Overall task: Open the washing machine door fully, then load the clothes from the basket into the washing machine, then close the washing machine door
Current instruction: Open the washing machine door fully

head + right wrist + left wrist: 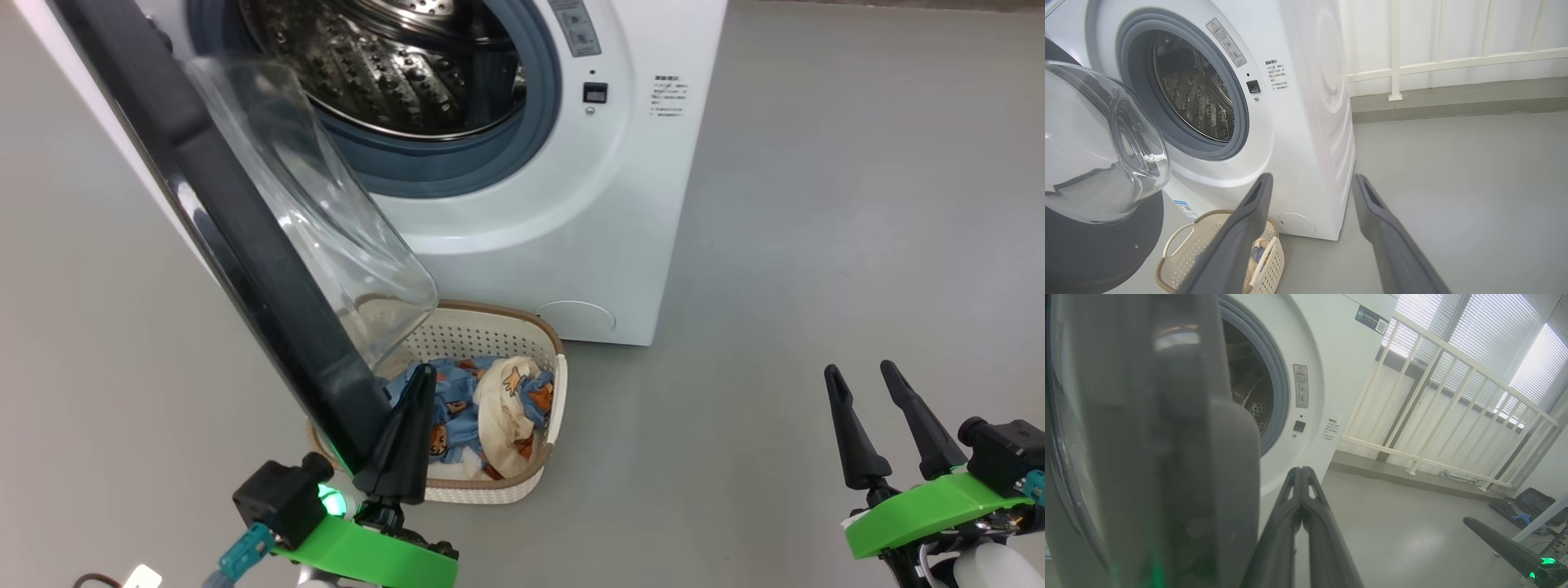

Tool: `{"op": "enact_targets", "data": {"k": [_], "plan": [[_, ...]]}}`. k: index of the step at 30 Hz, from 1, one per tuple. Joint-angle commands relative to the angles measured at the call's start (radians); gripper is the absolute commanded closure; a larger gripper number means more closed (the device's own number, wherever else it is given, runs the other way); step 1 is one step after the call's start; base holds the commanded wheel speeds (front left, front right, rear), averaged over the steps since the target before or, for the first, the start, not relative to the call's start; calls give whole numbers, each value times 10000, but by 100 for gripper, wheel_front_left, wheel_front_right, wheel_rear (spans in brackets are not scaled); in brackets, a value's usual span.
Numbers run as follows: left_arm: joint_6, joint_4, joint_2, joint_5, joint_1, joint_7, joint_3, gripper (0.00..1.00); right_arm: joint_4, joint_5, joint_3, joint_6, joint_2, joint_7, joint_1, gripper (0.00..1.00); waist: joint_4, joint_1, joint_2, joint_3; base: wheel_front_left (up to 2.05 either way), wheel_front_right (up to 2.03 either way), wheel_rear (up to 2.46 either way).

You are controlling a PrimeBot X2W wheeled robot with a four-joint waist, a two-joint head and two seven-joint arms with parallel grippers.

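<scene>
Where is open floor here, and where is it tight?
Open: grey floor between the washing machine, the basket and the right gripper. Tight: the washing machine door overhangs the basket, with the left gripper at its edge.

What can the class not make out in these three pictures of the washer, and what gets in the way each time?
1. Head view: the basket's left end, hidden behind the door.
2. Head view: the washer's label print, too small to read.
3. Left wrist view: much of the drum, behind the blurred door.
4. Right wrist view: most of the clothes, behind the right gripper.
</scene>
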Motion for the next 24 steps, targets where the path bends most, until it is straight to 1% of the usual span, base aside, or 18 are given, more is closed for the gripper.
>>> {"op": "enact_targets", "data": {"k": [1, 8, 20, 24], "plan": [[151, -160, 329, 131, -46, -64, 729, 100, -271, -121, 171, 56, -213, -122, -243, 0, 178, 0, 0, 15, 0, 0, 0], [138, -279, 330, 268, 136, -64, 798, 100, -321, -140, 194, 56, -261, -122, -235, 0, 620, 0, 0, 21, 0, 0, 0], [223, -507, 356, 320, 400, -64, 886, 100, -363, -166, 94, 56, -339, -122, -167, 0, 1600, 0, 0, 64, 0, 0, 0], [286, -634, 396, 320, 546, -64, 946, 100, -373, -150, 152, 56, -349, -122, -194, 0, 1759, 0, 0, 66, 0, 0, 0]]}}
